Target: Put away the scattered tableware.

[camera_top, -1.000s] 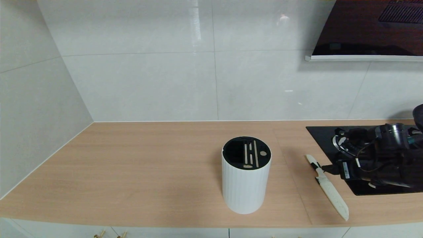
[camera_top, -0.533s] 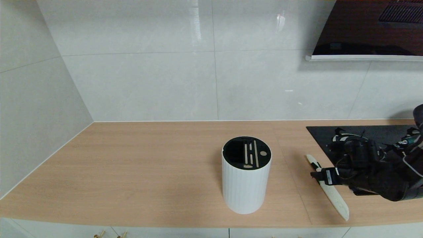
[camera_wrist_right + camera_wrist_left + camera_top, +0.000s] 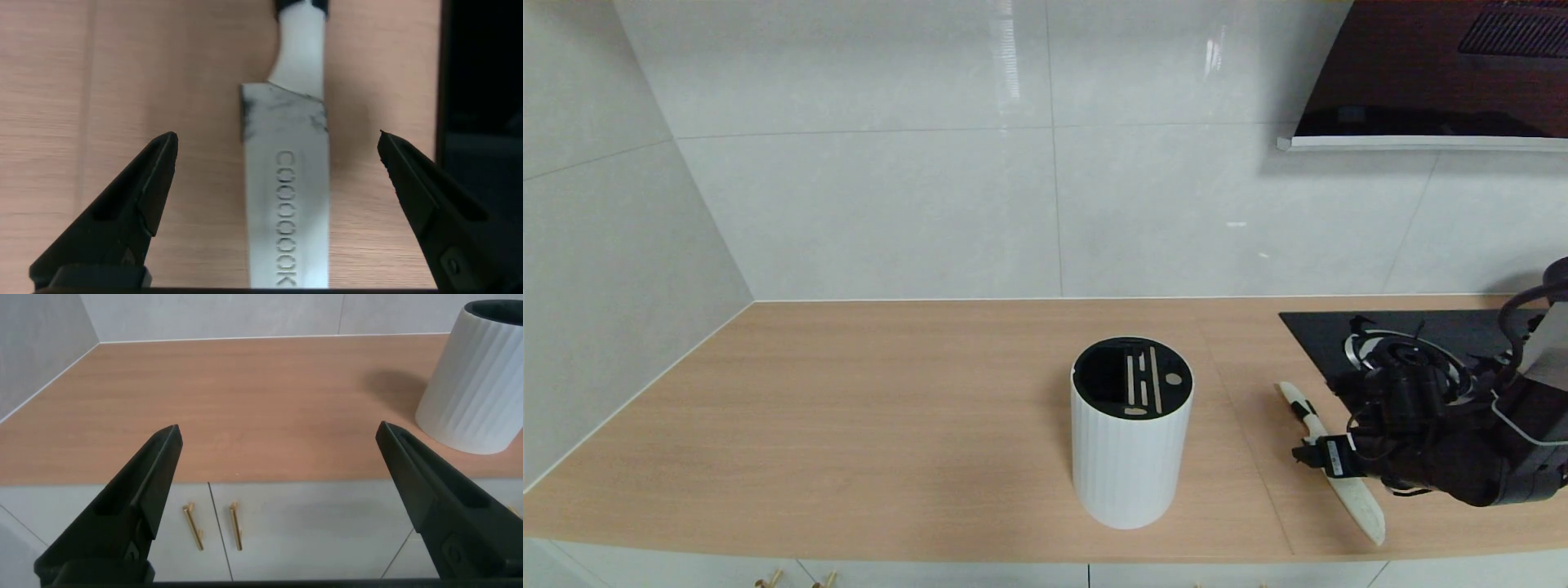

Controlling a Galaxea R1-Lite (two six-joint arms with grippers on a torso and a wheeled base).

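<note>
**Right claw spread over the one knife**

Our right claw [image 3: 276, 143] is spread wide, one finger on each side of the single white knife [image 3: 286, 204], which lies flat on the counter [image 3: 890, 408] right beneath it. The knife's long axis runs aslant: handle toward the wall, tip toward the counter's front edge. One white ribbed holder [image 3: 1131, 457] stands upright, well off to that claw's left. Our left claw [image 3: 278, 433] is spread too, holding nothing.

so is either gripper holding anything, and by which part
Nothing held: the right gripper hangs open above the blade of the white speckled knife; the left gripper is open.
</note>
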